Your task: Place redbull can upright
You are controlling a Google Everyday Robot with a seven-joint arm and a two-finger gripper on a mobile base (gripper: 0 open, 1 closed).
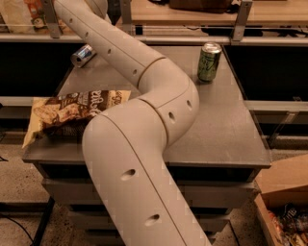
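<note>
Station: one grey metal tabletop (pixel 226 125).

Item 1: the slim silver-and-blue redbull can (pixel 83 55) lies on its side at the far left corner of the tabletop, shiny end turned toward the left front. It is not upright. It lies just beside the upper link of the cream robot arm (pixel 144 120), which crosses the tabletop from the near edge to the top left.

Item 2: the tool (pixel 114 10) is out of sight. Whether it is released or clenched cannot be told.

Item 3: a wider green drink can (pixel 209 62) stands upright at the far right, well apart from the redbull can.

Item 4: a brown-and-yellow snack bag (pixel 72 113) lies flat at the left edge.
</note>
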